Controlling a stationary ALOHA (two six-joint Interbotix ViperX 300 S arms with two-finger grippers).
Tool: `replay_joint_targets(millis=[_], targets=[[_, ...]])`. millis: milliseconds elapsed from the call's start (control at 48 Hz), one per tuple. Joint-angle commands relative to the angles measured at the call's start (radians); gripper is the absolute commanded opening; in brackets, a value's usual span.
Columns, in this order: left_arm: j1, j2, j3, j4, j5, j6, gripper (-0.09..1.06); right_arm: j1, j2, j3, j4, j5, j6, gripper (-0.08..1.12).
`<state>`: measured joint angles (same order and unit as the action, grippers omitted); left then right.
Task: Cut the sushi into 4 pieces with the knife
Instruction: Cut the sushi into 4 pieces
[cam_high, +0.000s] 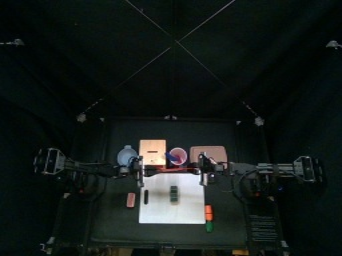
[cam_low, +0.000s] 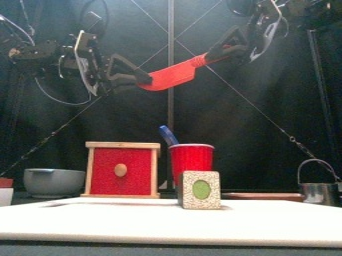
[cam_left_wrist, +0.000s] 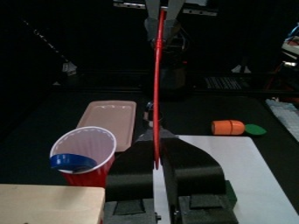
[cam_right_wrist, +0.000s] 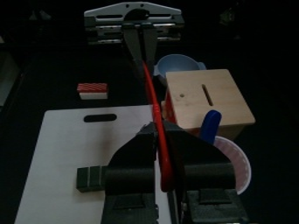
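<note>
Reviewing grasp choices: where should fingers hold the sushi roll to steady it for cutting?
Near one end, from above, fingers closing across its dark green sides. The sushi roll lies flat on the white cutting board, its end face toward the front, so a top-down pinch at an end likely leaves the rest free for the red knife above.

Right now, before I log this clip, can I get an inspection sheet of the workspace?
Surface: black table, with a white cutting board at its centre.
Job's things: sushi roll lies on the board; red knife is held high above it.
Clutter: wooden box, red cup holding a blue knife, bowl, pink tray, orange toy food.
Grippers: left gripper and right gripper both have jaws shut on the red knife.
Cables: nothing seen on the table.
Surroundings: black curtains, a metal frame with crossing diagonal wires.
</note>
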<state>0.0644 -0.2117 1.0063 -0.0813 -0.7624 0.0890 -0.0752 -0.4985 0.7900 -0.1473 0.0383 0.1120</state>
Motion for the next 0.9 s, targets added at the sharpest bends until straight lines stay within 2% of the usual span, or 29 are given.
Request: replay_joint_targets(millis=[21, 188, 354, 479, 688, 896], targets=[[0.0, 0.002, -0.018, 0.002, -0.023, -0.002, 0.11, 0.011, 0.025, 0.005, 0.025, -0.011, 0.0, 0.11], [-0.006, 0.015, 0.008, 0.006, -0.023, -0.005, 0.11, 0.054, 0.072, 0.026, 0.077, -0.008, 0.002, 0.1], [-0.081, 0.058, 0.025, 0.0, -0.023, -0.011, 0.11, 0.104, 0.153, 0.048, 0.13, 0.011, 0.002, 0.1], [-0.118, 0.117, 0.014, -0.018, -0.023, -0.011, 0.11, 0.106, 0.219, 0.044, 0.163, 0.041, 0.0, 0.1], [-0.135, 0.198, -0.015, -0.067, -0.023, -0.012, 0.11, 0.107, 0.288, 0.035, 0.163, 0.091, -0.002, 0.1], [-0.161, 0.245, -0.043, -0.072, -0.023, -0.014, 0.11, 0.115, 0.305, 0.038, 0.169, 0.097, 0.0, 0.1]])
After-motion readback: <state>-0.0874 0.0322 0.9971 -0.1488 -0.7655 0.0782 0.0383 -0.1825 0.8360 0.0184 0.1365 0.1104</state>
